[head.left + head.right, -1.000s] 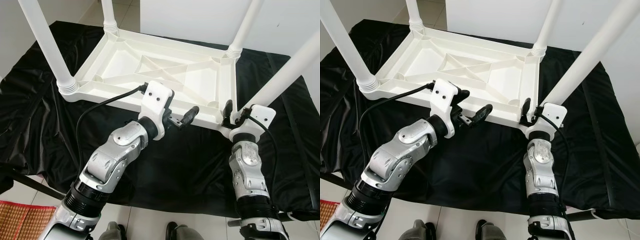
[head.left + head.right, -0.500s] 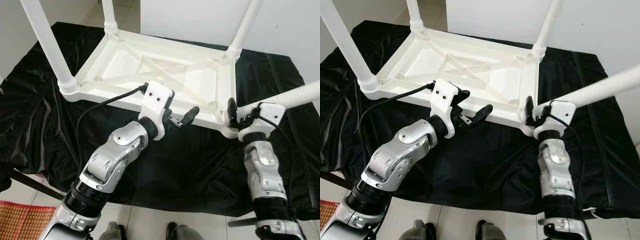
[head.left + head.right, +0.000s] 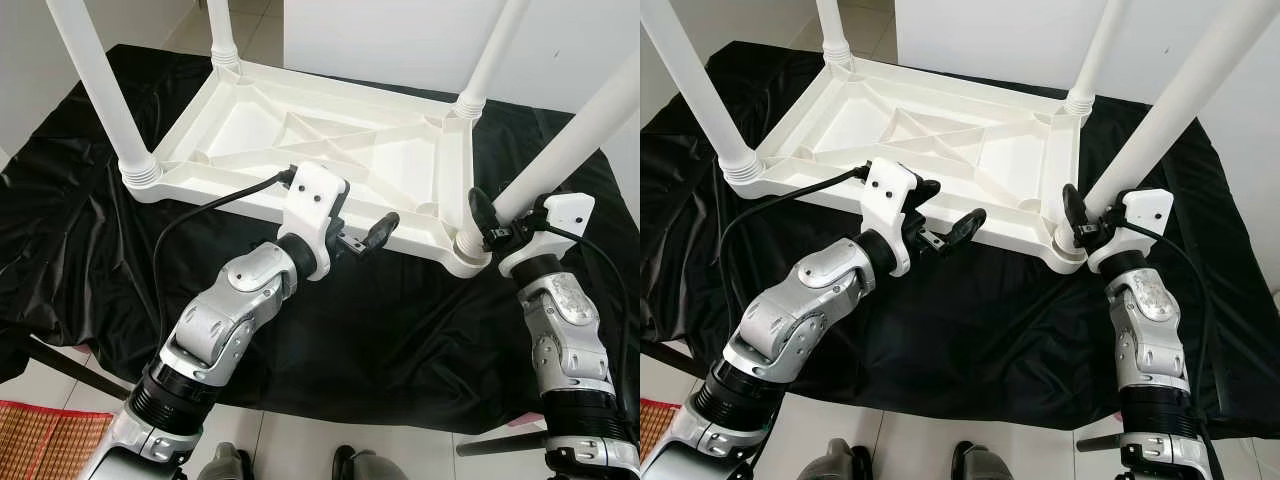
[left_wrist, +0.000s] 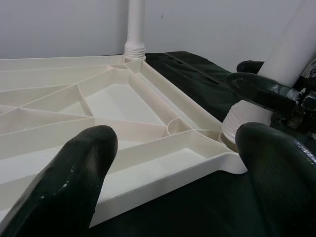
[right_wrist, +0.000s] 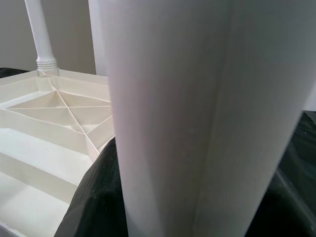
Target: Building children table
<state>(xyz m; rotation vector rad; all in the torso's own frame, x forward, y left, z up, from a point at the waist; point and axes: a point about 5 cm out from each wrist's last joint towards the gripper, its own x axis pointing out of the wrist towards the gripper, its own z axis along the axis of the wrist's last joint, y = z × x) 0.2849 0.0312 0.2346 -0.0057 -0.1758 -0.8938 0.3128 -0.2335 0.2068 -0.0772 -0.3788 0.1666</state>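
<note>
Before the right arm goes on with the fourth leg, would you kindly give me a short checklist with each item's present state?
1. Right gripper closed on the near right leg: ok.
2. Leg foot in the corner socket: ok, though how far it is screwed in, cannot tell.
3. Leg upright like the other three: not ok, it leans outward.
4. Left gripper steadying the tabletop: not ok, open beside the near rim, not gripping.
5. Tabletop flat on the black cloth: ok.
</note>
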